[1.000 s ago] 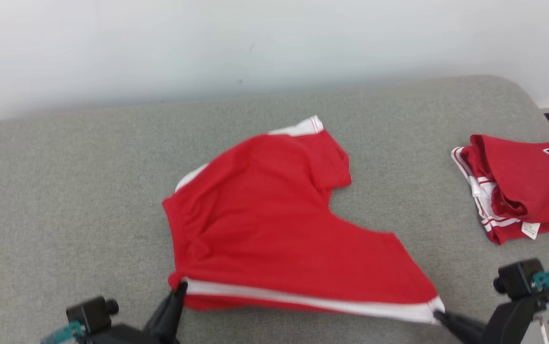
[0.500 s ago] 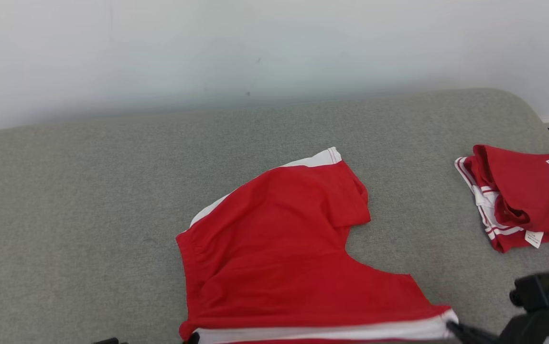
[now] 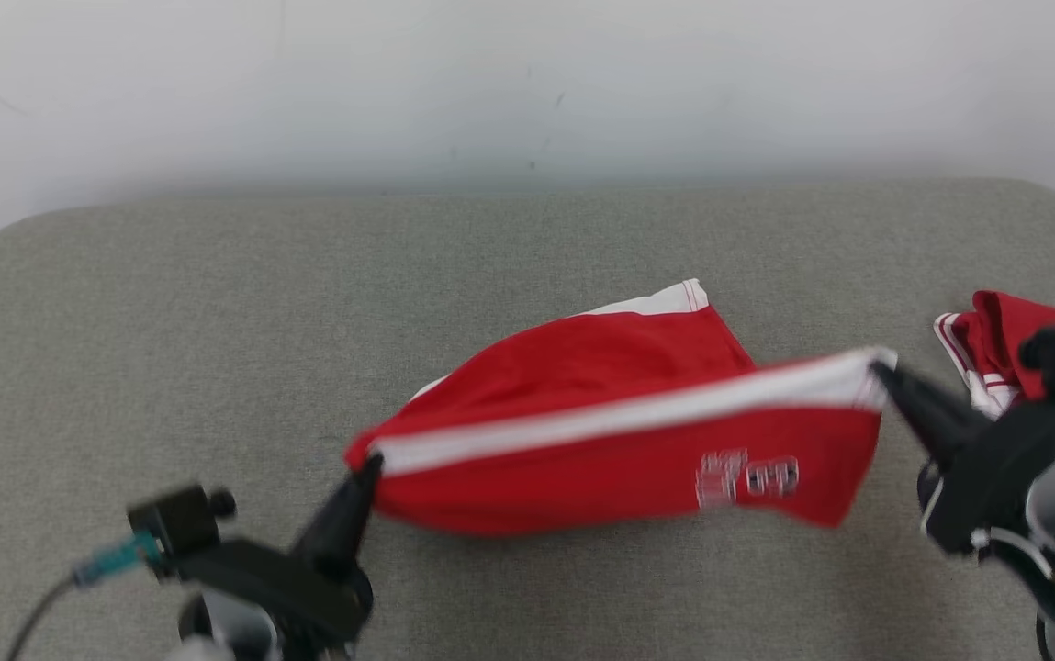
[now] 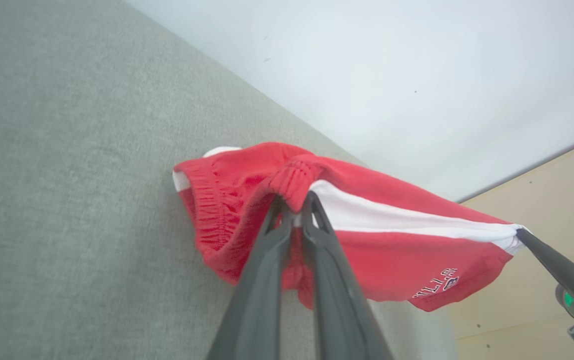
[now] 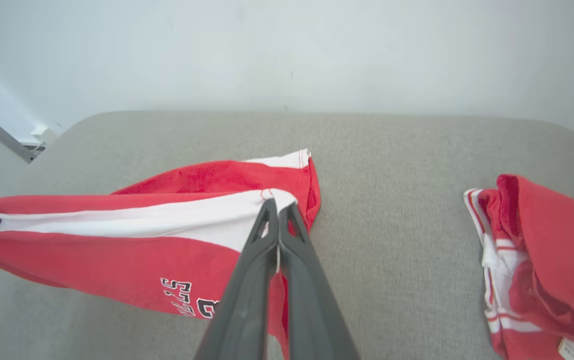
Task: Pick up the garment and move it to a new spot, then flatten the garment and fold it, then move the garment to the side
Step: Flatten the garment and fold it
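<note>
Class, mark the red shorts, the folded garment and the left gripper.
red shorts (image 3: 600,468): head view, front panel.
folded garment (image 5: 551,240): right wrist view, top layer.
left gripper (image 4: 294,201): left wrist view, between fingertips.

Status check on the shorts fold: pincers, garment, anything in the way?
Left pincer shut on waistband corner, right pincer shut on hem corner. Red shorts stretched between them, striped edge raised. Second red garment at right, apart.

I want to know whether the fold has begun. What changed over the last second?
The left gripper and right gripper lifted the striped near edge of the red shorts off the grey cushion. That side now hangs between them with its printed face showing. Both kept their grip on the corners. The far leg stayed on the cushion, and the folded red garment stayed put. The head camera itself shifted.
</note>
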